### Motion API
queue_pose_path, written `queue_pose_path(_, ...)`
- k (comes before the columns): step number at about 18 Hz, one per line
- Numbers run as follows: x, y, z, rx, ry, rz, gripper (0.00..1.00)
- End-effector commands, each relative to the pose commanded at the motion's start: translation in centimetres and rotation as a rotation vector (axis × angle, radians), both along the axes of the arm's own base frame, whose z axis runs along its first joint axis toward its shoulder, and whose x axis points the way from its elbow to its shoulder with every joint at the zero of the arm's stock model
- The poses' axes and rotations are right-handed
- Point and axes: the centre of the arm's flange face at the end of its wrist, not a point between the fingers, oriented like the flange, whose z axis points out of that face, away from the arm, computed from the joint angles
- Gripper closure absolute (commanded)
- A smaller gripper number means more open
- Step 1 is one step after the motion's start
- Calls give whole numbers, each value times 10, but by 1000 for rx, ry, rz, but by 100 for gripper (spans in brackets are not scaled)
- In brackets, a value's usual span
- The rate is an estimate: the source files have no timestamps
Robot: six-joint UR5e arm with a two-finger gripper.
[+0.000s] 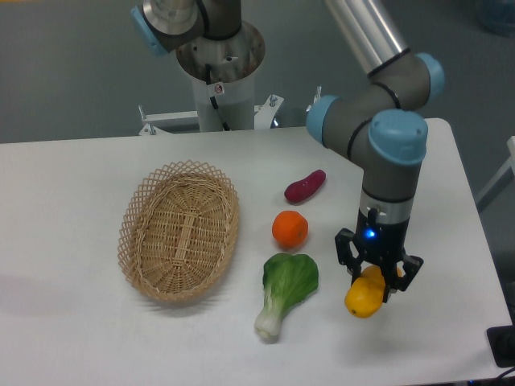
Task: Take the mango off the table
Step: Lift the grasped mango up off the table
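The gripper (376,277) points down at a slant over the right part of the table (72,338), its two black fingers clenched on the upper end of the mango (364,296); the yellow fruit hangs below the fingertips, tilted, its lower end toward the near left; whether it touches the white surface beneath cannot be told from this single view. A blue light glows on the wrist just above the gripper; the arm (392,153) rises from there in grey tubes and blue-capped joints toward the far edge. Left of the mango, near it but apart, lies a green leafy vegetable (286,291) with its pale stalk pointing to the near side; just beyond it sits a round orange (290,229); farther still lies a purple sweet potato (305,186), angled up to the right. Well to the left rests an oval wicker basket (180,230), nothing visible inside it. The arm's round metal base (219,68) stands behind the far edge of the table.
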Motion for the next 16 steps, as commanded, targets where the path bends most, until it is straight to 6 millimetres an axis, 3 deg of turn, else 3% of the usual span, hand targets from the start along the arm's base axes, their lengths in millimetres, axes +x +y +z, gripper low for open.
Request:
queue_pose_path(4, 19, 2, 33, 87, -45, 49, 51)
queue_pose_path(16, 40, 5, 55, 125, -67, 82, 51)
